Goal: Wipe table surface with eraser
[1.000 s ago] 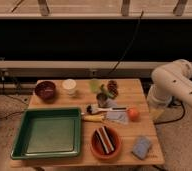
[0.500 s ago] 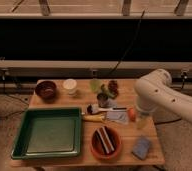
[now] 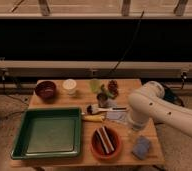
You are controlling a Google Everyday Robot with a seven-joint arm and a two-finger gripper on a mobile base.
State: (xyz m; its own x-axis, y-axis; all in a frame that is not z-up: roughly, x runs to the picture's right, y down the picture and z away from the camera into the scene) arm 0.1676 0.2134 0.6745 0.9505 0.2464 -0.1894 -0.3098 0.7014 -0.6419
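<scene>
My pincer point(image 3: 133, 125) hung spread, empty, near the table's point(image 3: 87, 151) right edge. Grabbing the eraser point(image 3: 105, 140) could tip its orange bowl point(image 3: 95, 148).

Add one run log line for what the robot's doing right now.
hand: open, above right side of table surface | eraser: lying in orange bowl, not held | wiping: not begun

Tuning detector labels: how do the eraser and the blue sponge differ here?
The eraser is a striped oblong block; the sponge is a plain blue-grey square pad. The eraser lies in the orange bowl; the sponge lies straight on the table. Both sit near the table's front edge. The gripper is hidden behind the white arm over the table's right side.
</scene>
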